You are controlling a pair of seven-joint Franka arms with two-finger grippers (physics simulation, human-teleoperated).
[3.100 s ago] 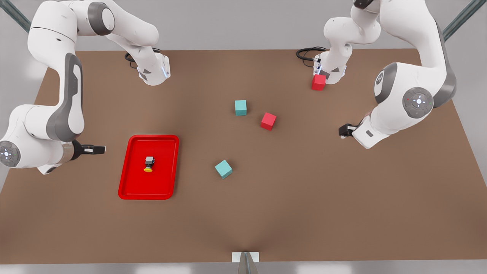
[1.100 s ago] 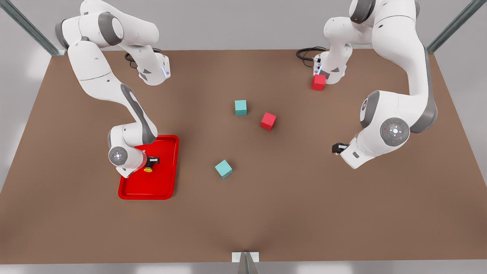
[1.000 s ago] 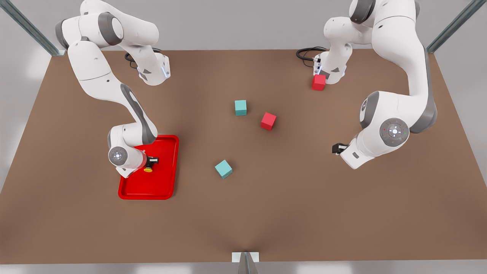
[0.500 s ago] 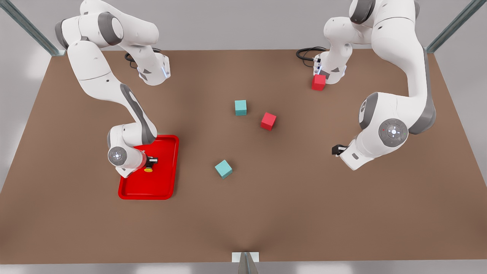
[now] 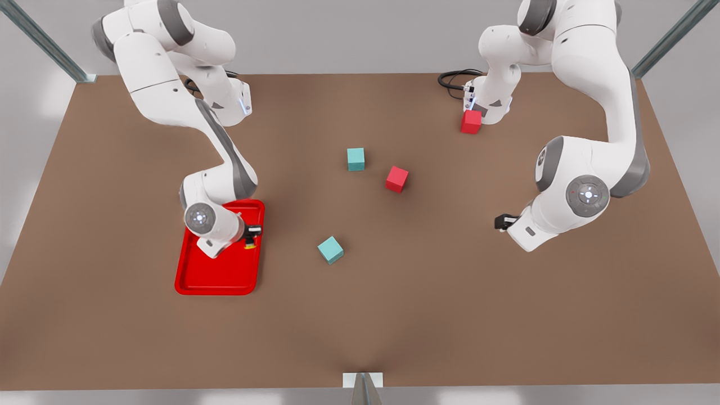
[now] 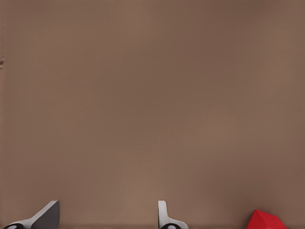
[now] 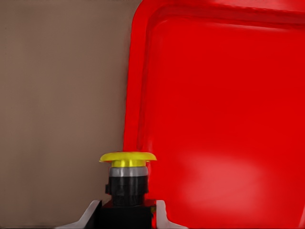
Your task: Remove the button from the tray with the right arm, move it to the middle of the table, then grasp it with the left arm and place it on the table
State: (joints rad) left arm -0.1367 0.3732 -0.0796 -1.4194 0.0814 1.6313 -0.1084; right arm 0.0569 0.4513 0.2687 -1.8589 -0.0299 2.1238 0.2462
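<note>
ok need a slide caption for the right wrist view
Right tool shut on the yellow-capped button, lifted over the edge of the red tray above the brown table.

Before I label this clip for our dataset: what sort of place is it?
Probably a simulated tabletop manipulation bench: a bare brown table with two white arms, a red tray, scattered cubes, and the right gripper holding a yellow-capped button.

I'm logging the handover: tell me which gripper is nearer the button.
Right. The right gripper is shut on the button over the tray's edge; the left gripper waits far across the table, open.
</note>
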